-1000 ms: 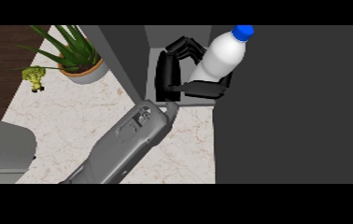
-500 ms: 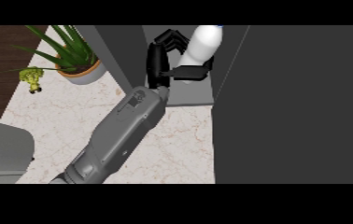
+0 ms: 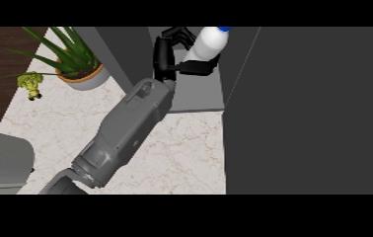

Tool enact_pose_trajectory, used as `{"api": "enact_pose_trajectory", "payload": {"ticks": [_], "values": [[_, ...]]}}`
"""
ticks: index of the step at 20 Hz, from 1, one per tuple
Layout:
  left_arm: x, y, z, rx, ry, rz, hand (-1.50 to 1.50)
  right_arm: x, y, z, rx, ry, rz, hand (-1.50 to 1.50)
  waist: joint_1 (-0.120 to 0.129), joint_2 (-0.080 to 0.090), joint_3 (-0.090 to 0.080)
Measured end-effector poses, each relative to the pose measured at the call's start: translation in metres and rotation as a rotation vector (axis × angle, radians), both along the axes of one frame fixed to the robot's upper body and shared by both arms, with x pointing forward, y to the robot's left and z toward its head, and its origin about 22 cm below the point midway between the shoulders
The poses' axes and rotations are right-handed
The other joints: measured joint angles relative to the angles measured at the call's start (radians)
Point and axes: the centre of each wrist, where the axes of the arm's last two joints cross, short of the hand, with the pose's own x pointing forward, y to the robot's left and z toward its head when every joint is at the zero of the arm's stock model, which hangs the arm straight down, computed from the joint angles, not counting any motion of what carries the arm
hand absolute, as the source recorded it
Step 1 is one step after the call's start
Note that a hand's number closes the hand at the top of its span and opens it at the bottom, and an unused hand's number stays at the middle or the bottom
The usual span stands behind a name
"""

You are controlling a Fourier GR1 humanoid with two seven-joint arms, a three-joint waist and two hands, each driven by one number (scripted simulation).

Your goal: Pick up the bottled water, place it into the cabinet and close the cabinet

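Since a second ago: the arm has extended and carried the white plastic water bottle with blue cap up and leftward in the view, from in front of the dark door into the cabinet opening.

Head view, item by item.
- Hand: one black hand, on a grey forearm entering from the lower left; which arm it is cannot be told from this view. Fingers and thumb curled round the bottle's lower body, grasping it.
- Bottle: near upright, long axis leaning slightly right, cap at the top edge of the view; it lies just right of the palm, above the grey cabinet shelf.
- Dark grey cabinet door: open, standing right of the bottle.
- Other hand: not visible.
- Potted green plant: on the marble counter, left, well apart.

Judgement: bottle seems inside; lowering and release remain, then closing.
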Motion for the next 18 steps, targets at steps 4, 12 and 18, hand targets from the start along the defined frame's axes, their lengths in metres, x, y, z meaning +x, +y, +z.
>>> {"api": "enact_pose_trajectory", "payload": {"ticks": [4, 12, 18], "values": [[0.009, 0.006, -0.003, 0.081, 0.025, 0.014, -1.50, 0.001, 0.002, 0.000, 0.012, 0.001, 0.001, -1.50, -0.003, 0.001, 0.000], [0.021, 0.009, 0.003, 0.145, 0.049, 0.045, -1.50, 0.004, -0.004, 0.000, 0.000, -0.018, 0.009, -1.50, -0.007, 0.003, 0.000], [0.027, 0.011, 0.014, 0.090, 0.019, 0.013, -1.50, 0.004, 0.000, -0.001, 0.022, -0.015, 0.011, -1.50, -0.001, 0.001, 0.000]]}}
